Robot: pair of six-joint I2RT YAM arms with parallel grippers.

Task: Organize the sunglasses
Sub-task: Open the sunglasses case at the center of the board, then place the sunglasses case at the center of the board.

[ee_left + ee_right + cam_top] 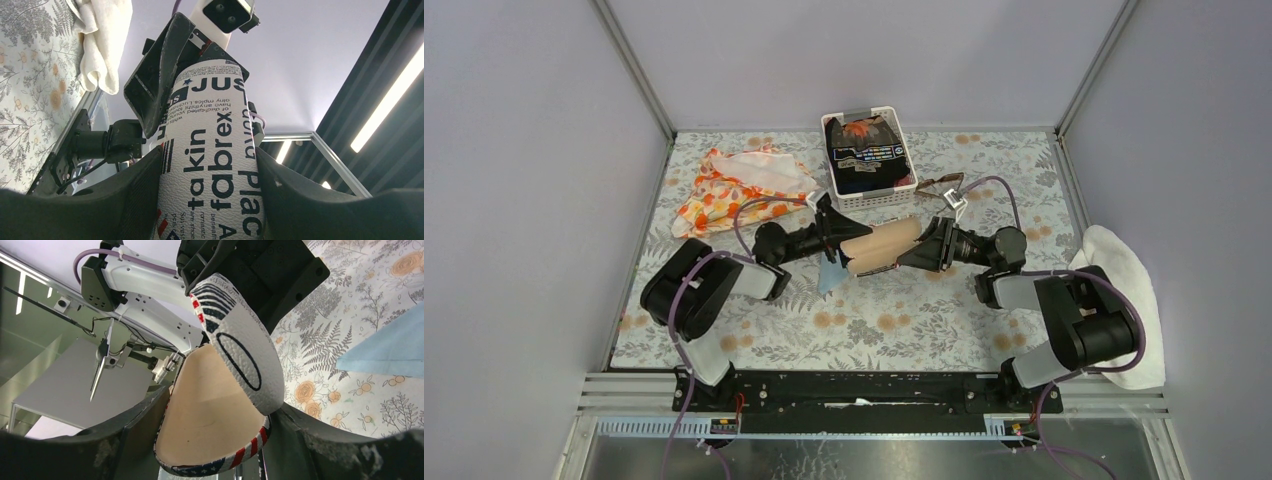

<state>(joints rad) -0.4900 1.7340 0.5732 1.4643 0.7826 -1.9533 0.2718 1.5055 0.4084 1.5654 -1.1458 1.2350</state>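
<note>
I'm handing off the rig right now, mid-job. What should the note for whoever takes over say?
Left gripper: jaws shut on one end of the case.
Right gripper: jaws shut on the other end, where the flap stands open; nothing shows inside.
Sunglasses: on the table beside the basket, not held.
Blue cloth: on the table below the case.
Done: case held and opened.
Left: probably sunglasses into the case, then close it.

Black-and-white arms [699,290], purple cables [1004,190]
</note>
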